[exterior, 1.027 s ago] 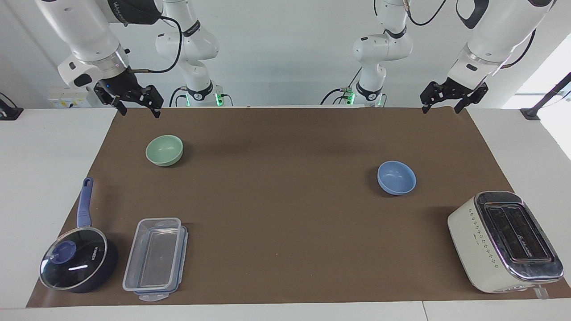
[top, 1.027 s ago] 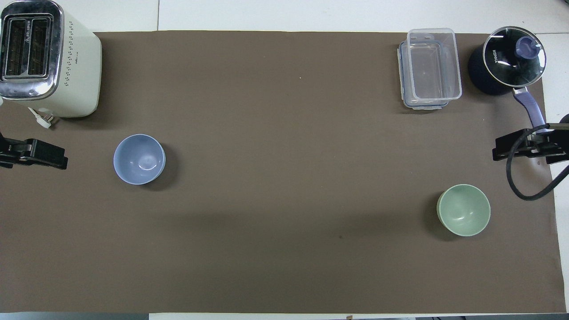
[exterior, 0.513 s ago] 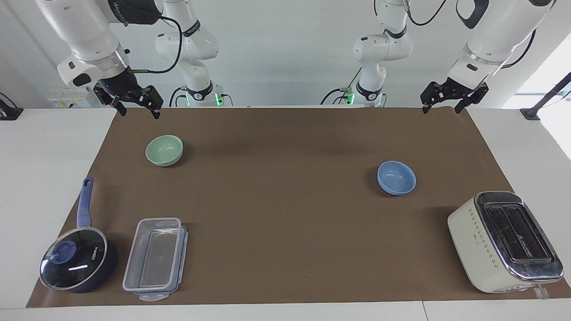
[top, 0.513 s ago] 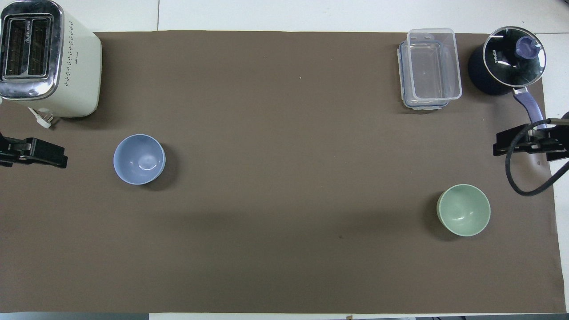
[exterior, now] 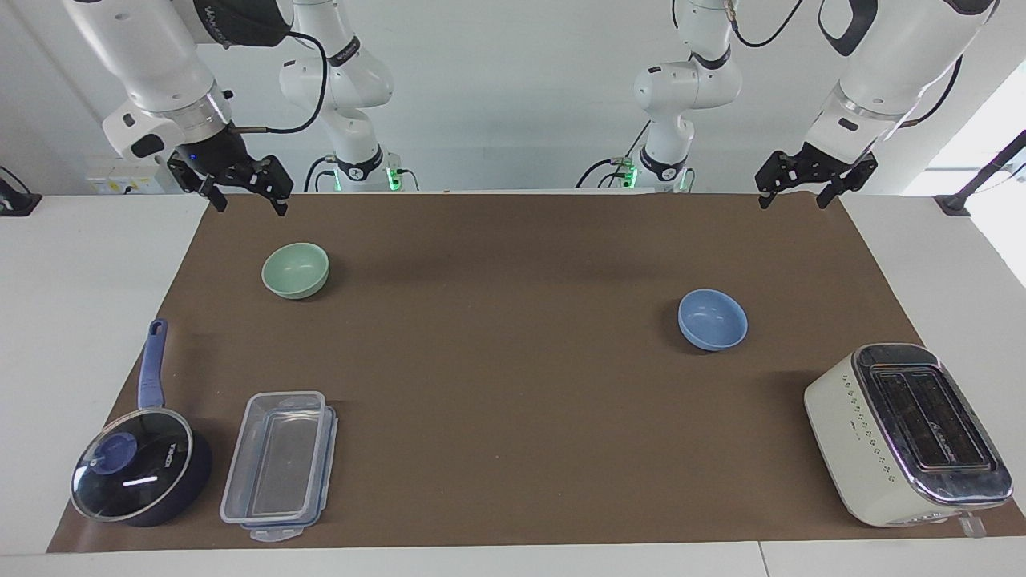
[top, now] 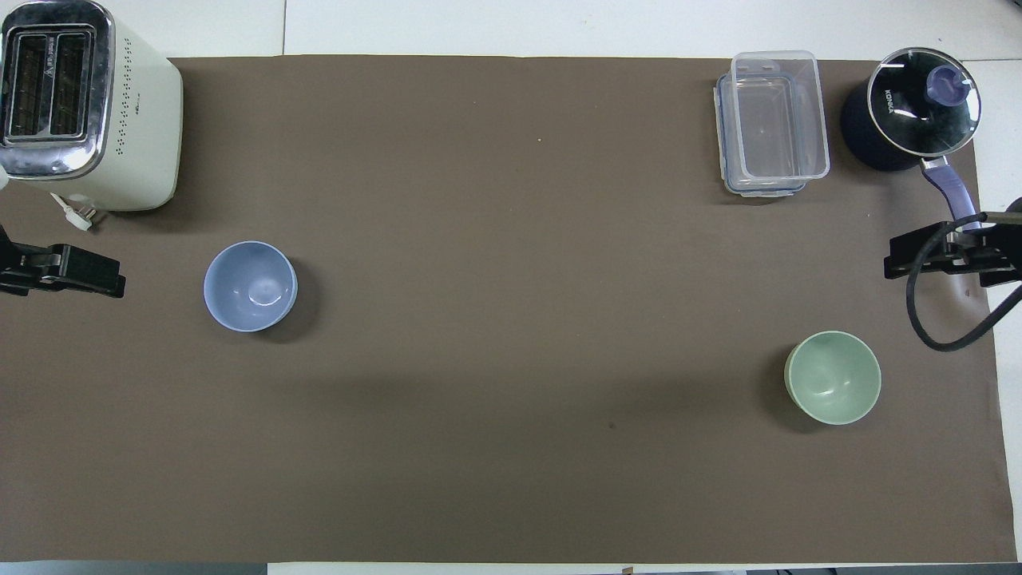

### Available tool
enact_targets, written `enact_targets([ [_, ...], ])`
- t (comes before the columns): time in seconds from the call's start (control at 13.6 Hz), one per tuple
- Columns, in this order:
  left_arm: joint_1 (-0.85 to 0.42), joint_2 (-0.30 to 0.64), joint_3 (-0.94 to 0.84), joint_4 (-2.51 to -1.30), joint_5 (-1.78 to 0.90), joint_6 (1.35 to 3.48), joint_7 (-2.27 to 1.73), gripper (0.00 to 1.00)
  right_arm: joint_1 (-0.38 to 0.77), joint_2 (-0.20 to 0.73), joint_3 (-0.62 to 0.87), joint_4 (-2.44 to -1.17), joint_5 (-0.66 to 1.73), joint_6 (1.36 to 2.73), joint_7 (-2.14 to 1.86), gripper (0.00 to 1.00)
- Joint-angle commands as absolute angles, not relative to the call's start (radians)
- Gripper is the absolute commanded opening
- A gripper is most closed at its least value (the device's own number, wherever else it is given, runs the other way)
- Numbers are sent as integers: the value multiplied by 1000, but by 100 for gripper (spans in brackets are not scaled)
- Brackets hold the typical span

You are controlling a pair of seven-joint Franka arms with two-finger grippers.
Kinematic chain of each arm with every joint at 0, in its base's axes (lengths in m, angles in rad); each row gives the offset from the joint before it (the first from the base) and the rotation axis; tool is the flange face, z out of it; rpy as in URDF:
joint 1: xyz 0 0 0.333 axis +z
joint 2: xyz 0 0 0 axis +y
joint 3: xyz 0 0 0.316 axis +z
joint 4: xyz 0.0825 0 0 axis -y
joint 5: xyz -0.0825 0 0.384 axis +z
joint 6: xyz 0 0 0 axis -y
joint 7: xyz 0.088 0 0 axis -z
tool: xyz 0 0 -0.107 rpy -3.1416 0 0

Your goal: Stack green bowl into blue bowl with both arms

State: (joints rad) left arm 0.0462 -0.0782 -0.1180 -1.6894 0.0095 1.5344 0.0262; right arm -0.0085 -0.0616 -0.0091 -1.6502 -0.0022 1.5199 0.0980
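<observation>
Your right gripper (exterior: 244, 195), fingers spread and empty, is still, high above the table; the left gripper (exterior: 792, 190), also spread, is edging inward. Both bowls, green and blue bowl (exterior: 712, 320), are sitting untouched, well apart on the counter (exterior: 513, 361), so nothing is being grasped yet.

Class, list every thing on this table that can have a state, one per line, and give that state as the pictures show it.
Green bowl: upright, empty, alone on the mat.
Blue bowl: upright, empty, nothing stacked in it.
Saucepan: glass lid on.
Plastic box: open, empty, resting on its lid.
Toaster: standing upright.
Right hand: open, raised, holding nothing.
Left hand: open, raised, holding nothing.
</observation>
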Motion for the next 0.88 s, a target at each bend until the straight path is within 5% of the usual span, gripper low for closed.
enact_targets([
  [0.0, 58, -130, -112, -1842, -8, 1650, 17, 100, -17, -60, -2, -1652, -25, 1536, 78, 100],
  [0.44, 81, -88, -112, -2123, -8, 1994, 21, 100, -26, -77, -5, -1690, -18, 1537, 78, 100],
  [0.81, 74, 48, -112, -2186, -8, 2198, 25, 100, -38, -230, -6, -2033, -11, 1762, 77, 100],
])
